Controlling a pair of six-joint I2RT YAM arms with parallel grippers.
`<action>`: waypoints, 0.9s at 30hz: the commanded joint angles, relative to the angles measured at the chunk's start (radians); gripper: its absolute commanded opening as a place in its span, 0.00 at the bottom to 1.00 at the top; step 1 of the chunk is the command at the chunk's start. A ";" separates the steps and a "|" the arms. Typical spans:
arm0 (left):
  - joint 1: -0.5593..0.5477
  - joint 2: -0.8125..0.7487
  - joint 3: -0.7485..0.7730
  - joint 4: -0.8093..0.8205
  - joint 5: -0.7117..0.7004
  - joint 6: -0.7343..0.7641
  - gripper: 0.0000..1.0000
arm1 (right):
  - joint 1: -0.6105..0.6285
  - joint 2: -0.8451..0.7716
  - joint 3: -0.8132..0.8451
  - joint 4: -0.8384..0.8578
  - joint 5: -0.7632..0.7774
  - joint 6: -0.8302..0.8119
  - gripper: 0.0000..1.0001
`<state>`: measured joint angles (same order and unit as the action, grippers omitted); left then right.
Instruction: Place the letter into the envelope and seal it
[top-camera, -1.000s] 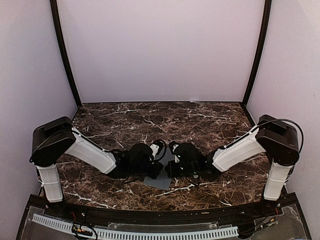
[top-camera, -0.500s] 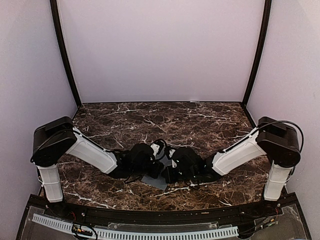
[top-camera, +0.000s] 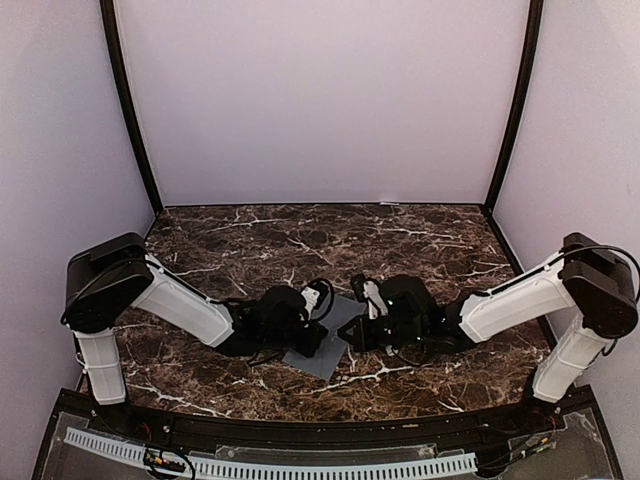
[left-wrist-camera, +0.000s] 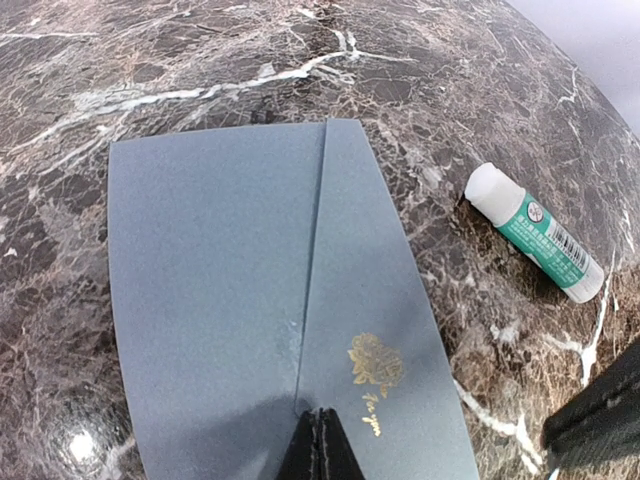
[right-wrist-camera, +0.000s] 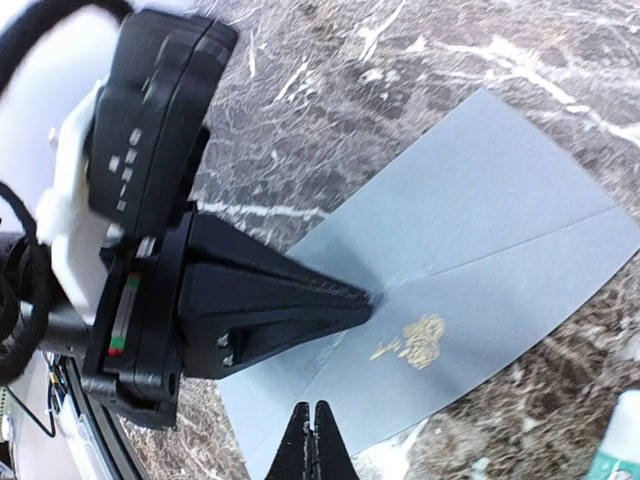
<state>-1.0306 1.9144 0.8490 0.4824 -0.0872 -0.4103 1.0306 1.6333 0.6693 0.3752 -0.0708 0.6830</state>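
Envelope of matte grey-blue paper lies flat on veined marble table.

The envelope has a small gold rose printed on its flap. A short gold detail sits just beneath the bloom, too small to make out. The glue stick wears a green label with white print, a round sign and a barcode, none of it legible.
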 joint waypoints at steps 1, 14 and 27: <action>-0.009 -0.038 -0.018 -0.040 0.014 0.040 0.02 | -0.034 0.002 0.020 -0.004 0.008 -0.028 0.00; -0.016 -0.069 -0.017 -0.040 0.008 0.067 0.02 | -0.081 0.125 0.103 0.003 -0.022 -0.056 0.00; -0.050 -0.110 -0.023 -0.043 -0.015 0.080 0.03 | -0.107 0.234 0.090 0.087 -0.061 -0.093 0.00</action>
<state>-1.0691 1.8614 0.8425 0.4610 -0.0914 -0.3458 0.9310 1.8427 0.7662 0.4019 -0.1177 0.6125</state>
